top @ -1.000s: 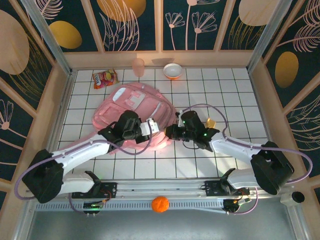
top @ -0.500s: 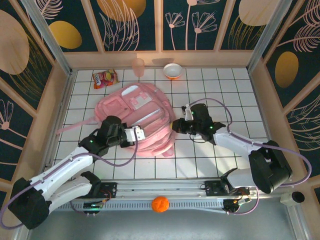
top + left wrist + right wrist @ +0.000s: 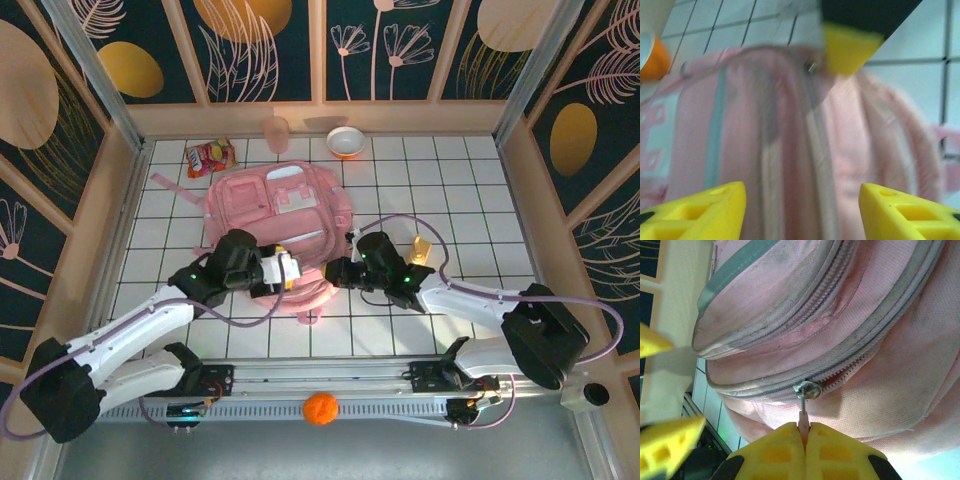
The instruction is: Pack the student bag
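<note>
The student bag [image 3: 278, 205], a big pink backpack with white zip trim, lies mid-table with its front pockets up. My left gripper [image 3: 287, 270] sits at its near edge, open, its yellow fingertips [image 3: 696, 210] spread wide over the pink fabric [image 3: 790, 150] with nothing between them. From the right, my right gripper [image 3: 338, 272] meets the same edge. In the right wrist view that gripper [image 3: 805, 440] is shut on the pink zip pull [image 3: 803, 420], which hangs from the metal slider [image 3: 808, 389]. The zip gapes slightly to the slider's right.
Along the far wall sit a snack packet [image 3: 210, 156], a pink cup [image 3: 277, 132] and a white and orange bowl [image 3: 345, 141]. A small yellow item [image 3: 420, 247] lies right of the bag. An orange ball [image 3: 320, 408] rests by the front rail.
My left gripper has opened and let go of the bag. The bag has shifted toward the far wall and its strap has swung to the upper left. The right gripper still pinches the zip pull.
</note>
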### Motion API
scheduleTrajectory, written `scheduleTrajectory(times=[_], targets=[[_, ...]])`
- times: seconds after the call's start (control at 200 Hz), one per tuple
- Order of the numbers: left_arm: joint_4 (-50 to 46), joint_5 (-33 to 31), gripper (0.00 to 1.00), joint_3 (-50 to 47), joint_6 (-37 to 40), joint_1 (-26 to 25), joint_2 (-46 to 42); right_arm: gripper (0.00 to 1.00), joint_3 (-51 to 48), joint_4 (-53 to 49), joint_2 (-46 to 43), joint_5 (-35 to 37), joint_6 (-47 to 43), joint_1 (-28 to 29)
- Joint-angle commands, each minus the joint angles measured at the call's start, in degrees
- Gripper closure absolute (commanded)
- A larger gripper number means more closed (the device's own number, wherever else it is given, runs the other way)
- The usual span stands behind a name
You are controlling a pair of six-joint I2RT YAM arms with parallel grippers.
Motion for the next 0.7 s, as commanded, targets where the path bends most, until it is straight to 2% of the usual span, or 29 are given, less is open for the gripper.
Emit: scheduleTrajectory(times=[0.0, 0.095, 0.22, 0.305, 0.345, 0.425, 0.55, 0.691], targets=[[7.13, -0.03, 0.35, 1.71, -4.33, -2.07, 3.73, 1.0, 1.32, 2.88, 0.32, 1.82, 1.4, 0.8], [10.97, -3.55, 0.32, 2.07, -4.31, -2.69, 7.71, 1.0, 1.53, 2.12, 0.06, 2.0, 1.22, 0.82], [15.06, -4.05, 0.31, 2.89, -4.4, -2.91, 13.01, 1.0, 1.68, 1.28, -0.38, 2.09, 0.9, 0.82], [16.86, -6.51, 0.33, 3.67, -4.89, -2.91, 16.55, 1.0, 1.77, 0.72, -0.72, 2.15, 0.72, 0.85], [15.61, -6.08, 0.39, 4.41, -3.74, -2.95, 17.98, 1.0, 1.69, 0.41, -0.97, 2.3, 0.52, 0.82], [13.37, -4.76, 0.62, 4.97, -2.45, -2.94, 18.76, 1.0, 1.43, -0.45, -1.63, 2.34, -0.23, -0.53], [8.59, -1.9, 1.0, 2.18, 3.22, -2.96, 14.52, 1.0, 1.08, -2.15, -2.4, -0.52, -2.61, -7.56], [3.5, -1.95, 1.0, -1.55, 7.42, -2.97, 6.74, 1.0, 1.22, -1.38, -0.63, -4.79, -7.61, -16.45]])
